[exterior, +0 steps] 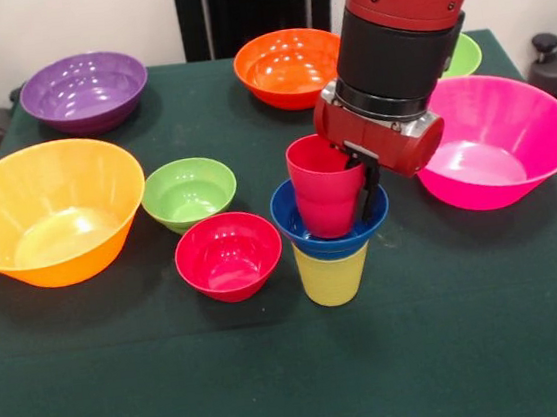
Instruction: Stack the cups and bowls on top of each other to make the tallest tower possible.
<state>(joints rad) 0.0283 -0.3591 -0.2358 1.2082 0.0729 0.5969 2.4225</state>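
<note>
1. Tower [329,225] near the middle of the green table [278,380]: a yellow cup [333,276] stands upright at the bottom, a small blue bowl [313,231] sits on its mouth, and a red cup [321,196] stands upright inside the blue bowl.
2. The gripper [357,174] comes down from the red and black arm [400,23] and pinches the right side of the red cup's rim, one dark finger [369,193] showing along the cup's outer wall.
3. A small red bowl [229,255] sits on the table just left of the tower, mouth up, not yet part of the stack.
4. A small green bowl [189,191] rests behind and left of the red bowl, close to it.
5. A large orange-yellow bowl [47,212] stands at the left edge, near the green bowl.
6. A purple bowl [85,91] is at the far left and an orange bowl [283,67] at the far middle.
7. A large pink bowl [497,138] sits to the right of the tower, partly behind the gripper.
8. Another green bowl [464,54] peeks out behind the arm, mostly hidden.
</note>
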